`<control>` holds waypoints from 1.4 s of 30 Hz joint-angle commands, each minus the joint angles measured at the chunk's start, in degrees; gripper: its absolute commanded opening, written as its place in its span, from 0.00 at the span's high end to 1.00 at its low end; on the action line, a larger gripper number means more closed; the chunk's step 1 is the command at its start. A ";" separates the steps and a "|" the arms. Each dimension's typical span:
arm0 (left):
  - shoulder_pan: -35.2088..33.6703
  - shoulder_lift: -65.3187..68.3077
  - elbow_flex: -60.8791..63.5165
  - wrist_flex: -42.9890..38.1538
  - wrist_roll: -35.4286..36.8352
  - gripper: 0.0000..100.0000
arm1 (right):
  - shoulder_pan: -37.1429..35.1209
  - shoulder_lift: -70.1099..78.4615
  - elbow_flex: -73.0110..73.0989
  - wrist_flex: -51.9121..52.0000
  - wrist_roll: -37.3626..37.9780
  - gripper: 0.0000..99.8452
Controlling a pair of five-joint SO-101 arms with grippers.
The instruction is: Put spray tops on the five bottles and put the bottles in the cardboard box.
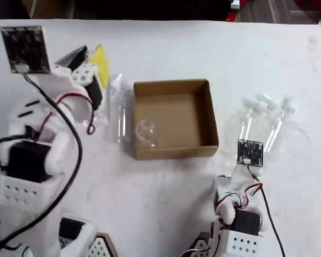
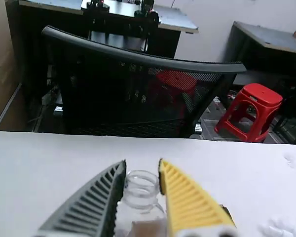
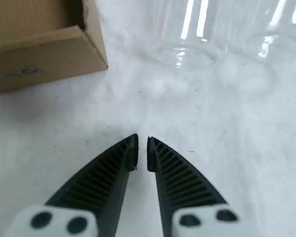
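Left claw (image 2: 142, 164) is clamped on the open neck of an upright bottle (image 2: 139, 190), grey finger one side, yellow the other; the bottle has no top yet, so I judge it should be held plumb and steady, gripped low enough to leave the thread free for twisting; white tops (image 1: 263, 101) lie right of the box (image 1: 171, 88); the left arm reaches level over the surface (image 2: 39, 158); the right claw (image 3: 142, 148) hangs low near the box, fingers nearly together, empty.

A white table (image 1: 166, 48) spans the frame below a dark strip (image 1: 150, 9) at the top. Beyond it stand a black mesh chair (image 2: 138, 94) and a red stool (image 2: 251, 106).
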 commanded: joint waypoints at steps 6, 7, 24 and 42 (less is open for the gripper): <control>7.78 -5.32 15.91 -19.87 0.88 0.98 | 0.48 -0.22 0.53 0.13 -0.62 0.98; 8.75 -4.88 17.49 -23.12 0.88 0.98 | 0.48 -0.22 0.53 0.13 -0.62 0.98; 9.27 21.58 29.80 -72.70 8.35 0.98 | 0.48 -0.22 0.53 0.13 -0.70 0.98; 9.63 35.03 32.44 -86.24 3.69 0.98 | 0.57 -0.22 0.53 0.13 -0.70 0.98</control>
